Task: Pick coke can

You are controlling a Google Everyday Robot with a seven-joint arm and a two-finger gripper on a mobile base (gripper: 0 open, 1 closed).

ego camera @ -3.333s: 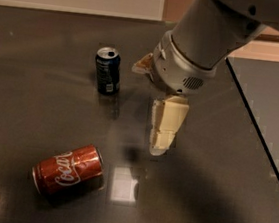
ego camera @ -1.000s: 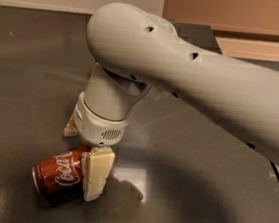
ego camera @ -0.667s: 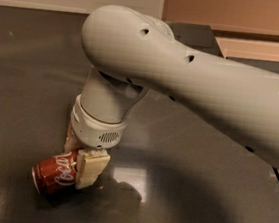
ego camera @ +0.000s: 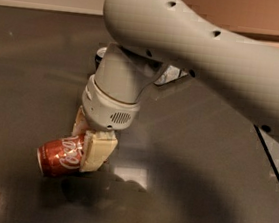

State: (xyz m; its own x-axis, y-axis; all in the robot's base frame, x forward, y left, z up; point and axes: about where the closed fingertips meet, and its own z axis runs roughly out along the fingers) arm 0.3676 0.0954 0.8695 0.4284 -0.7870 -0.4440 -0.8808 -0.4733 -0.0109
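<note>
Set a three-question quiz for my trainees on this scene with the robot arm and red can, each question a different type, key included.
1. True or false: the coke can stands upright on the table.
2. Where is the gripper? A. above bare table B. at the coke can, a finger on each side C. out of view
3. Fill in: the can's lettering is ____.
Key: 1 false; 2 B; 3 white.

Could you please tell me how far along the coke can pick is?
Done: the claw is down at the coke can, which lies on its side. In hand: the claw is shut on it, one finger each side. Left: lifting it clear of the table; I cannot tell whether that has begun.
</note>
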